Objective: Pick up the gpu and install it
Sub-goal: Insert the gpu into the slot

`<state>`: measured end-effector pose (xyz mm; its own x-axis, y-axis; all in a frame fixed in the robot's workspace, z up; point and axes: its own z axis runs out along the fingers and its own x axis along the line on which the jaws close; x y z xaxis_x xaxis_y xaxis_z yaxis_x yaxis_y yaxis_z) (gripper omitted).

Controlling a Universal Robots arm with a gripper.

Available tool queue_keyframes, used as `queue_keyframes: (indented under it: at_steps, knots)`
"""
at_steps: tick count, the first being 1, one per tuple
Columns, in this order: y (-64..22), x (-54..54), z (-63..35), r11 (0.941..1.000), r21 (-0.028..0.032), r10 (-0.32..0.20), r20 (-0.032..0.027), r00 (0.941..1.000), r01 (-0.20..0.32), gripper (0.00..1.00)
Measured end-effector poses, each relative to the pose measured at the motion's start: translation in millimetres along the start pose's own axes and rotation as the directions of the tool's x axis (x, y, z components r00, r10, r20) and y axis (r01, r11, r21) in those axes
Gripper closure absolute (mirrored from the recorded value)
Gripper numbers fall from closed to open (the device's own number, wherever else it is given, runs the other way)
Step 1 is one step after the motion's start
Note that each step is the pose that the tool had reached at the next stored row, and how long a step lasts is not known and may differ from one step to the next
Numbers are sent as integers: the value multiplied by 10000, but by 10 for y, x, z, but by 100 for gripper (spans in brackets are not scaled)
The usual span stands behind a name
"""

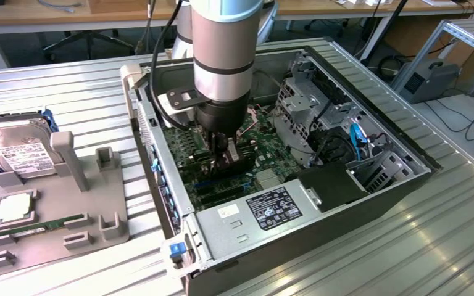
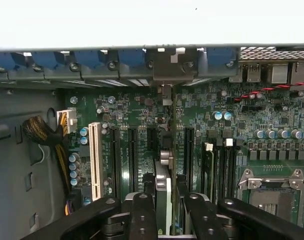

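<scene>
My gripper (image 1: pixel 225 155) reaches down inside the open computer case (image 1: pixel 402 185), low over the green motherboard (image 1: pixel 258 139). It is shut on the gpu (image 1: pixel 219 168), a dark card held on edge. In the wrist view the two black fingers (image 2: pixel 142 215) clamp the gpu (image 2: pixel 162 187), seen edge-on as a thin pale strip. The card lines up along the black expansion slots (image 2: pixel 133 157) of the motherboard (image 2: pixel 216 135), and its far end points toward the rear bracket openings (image 2: pixel 164 67). Whether its lower edge touches a slot is hidden.
A grey holder tray (image 1: pixel 97 209) lies at the exterior view's left with a silver hard drive (image 1: pixel 19 151), a green memory stick (image 1: pixel 35 227) and a square chip (image 1: pixel 15 208). Inside the case sit the power supply (image 1: pixel 261 213), a drive cage (image 1: pixel 303 105), a white slot (image 2: pixel 95 160) and the CPU socket (image 2: pixel 271 195).
</scene>
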<state>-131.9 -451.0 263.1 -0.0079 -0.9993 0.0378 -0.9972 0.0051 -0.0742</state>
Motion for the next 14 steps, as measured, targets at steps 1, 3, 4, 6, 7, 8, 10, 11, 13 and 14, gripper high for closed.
queue_keyframes:
  at_steps: [1,3,4,6,7,8,10,11,13,14]
  knots:
    - [0,-5,-1,10000,0,-2,0,10000,2,73]
    - [-2,-7,-12,10000,1,-3,1,10000,3,73]
    - [-2,-9,-19,10000,2,-3,3,10000,3,73]
    - [-4,-10,-44,10000,3,-3,2,10000,2,73]
    - [-5,-10,-57,10000,3,-2,2,10000,2,73]
    - [-5,-10,-69,10000,3,-2,0,10000,2,73]
    - [-7,-9,-89,10000,3,-2,1,10000,2,73]
    - [-7,-10,-91,10000,5,-2,3,10000,2,73]
    - [-7,-13,-93,10000,4,-1,2,10000,1,73]
    - [-6,-16,-93,10000,3,0,1,10000,0,73]
